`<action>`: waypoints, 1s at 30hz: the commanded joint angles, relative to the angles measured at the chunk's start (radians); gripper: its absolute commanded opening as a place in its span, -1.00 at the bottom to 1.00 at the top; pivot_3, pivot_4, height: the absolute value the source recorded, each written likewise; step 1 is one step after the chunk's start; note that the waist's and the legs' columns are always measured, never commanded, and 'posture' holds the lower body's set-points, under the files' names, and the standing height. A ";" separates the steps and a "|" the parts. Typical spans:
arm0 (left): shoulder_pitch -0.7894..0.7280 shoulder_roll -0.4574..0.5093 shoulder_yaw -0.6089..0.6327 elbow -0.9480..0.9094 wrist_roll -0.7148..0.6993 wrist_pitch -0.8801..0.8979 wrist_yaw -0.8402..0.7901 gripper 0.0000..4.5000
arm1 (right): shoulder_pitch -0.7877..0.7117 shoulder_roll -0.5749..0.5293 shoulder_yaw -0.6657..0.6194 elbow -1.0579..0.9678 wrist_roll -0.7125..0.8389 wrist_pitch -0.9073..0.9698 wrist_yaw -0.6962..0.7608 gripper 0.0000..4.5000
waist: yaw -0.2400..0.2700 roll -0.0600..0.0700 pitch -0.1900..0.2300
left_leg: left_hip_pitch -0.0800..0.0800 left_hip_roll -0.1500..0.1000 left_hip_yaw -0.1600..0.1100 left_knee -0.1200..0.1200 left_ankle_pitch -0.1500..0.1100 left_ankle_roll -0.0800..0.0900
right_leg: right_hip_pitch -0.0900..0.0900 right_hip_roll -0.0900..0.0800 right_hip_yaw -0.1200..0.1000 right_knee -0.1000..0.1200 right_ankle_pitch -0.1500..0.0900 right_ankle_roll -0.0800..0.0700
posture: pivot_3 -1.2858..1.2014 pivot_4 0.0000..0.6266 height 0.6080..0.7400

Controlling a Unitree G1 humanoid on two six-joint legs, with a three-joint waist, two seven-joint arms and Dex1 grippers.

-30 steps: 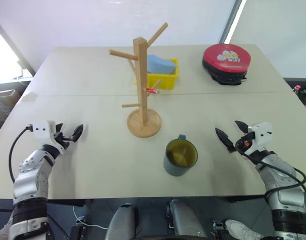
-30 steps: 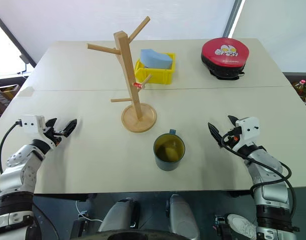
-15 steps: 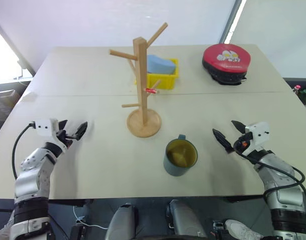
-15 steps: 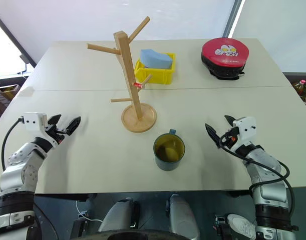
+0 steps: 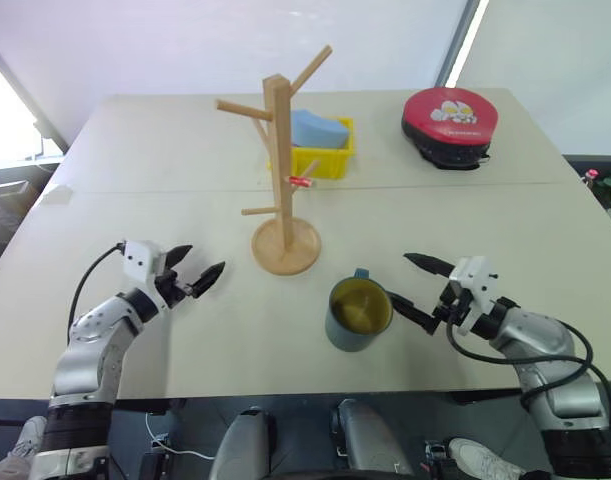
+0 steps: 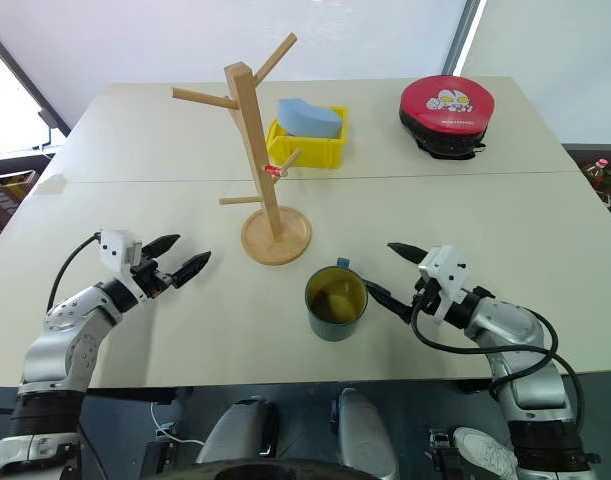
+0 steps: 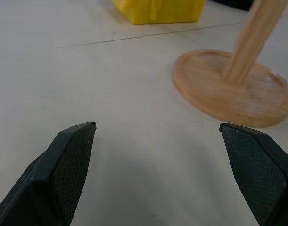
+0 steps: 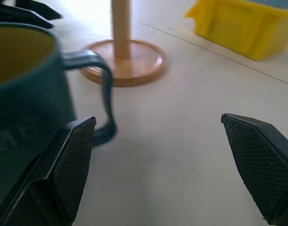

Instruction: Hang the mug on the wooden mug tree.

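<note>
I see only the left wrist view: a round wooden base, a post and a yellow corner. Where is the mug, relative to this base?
Observer: The dark teal-blue mug stands upright on the beige table, nearer the robot than the wooden mug tree.
Operator: Is the right gripper holding it?
Observer: No, the right gripper is open beside it, one finger close to its side.
Operator: What is the yellow thing?
Observer: A yellow bin with a light blue block inside.
</note>
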 commanded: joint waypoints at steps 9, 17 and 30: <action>0.051 0.067 -0.106 -0.197 -0.033 0.041 -0.150 1.00 | -0.119 0.014 0.041 0.086 0.035 0.000 0.091 0.97 | 0.001 0.000 0.000 | 0.000 0.000 0.000 0.000 0.000 0.000 | 0.000 0.000 0.000 0.000 0.000 0.000 | 0.03 -0.52 1.00; 0.044 0.071 -0.124 -0.189 -0.019 0.033 -0.152 1.00 | -0.165 0.025 0.061 0.144 0.037 0.000 0.123 0.97 | 0.000 0.000 0.000 | 0.000 0.000 0.000 0.000 0.000 0.000 | 0.000 0.000 0.000 0.000 0.000 0.000 | 0.03 -0.52 1.00; 0.053 0.075 -0.128 -0.220 -0.036 0.037 -0.179 1.00 | -0.231 0.083 0.098 0.281 0.014 -0.051 0.163 0.97 | 0.000 0.000 0.000 | 0.000 0.000 0.000 0.000 0.000 0.000 | 0.000 0.000 0.000 0.000 0.000 0.000 | 0.03 -0.52 1.00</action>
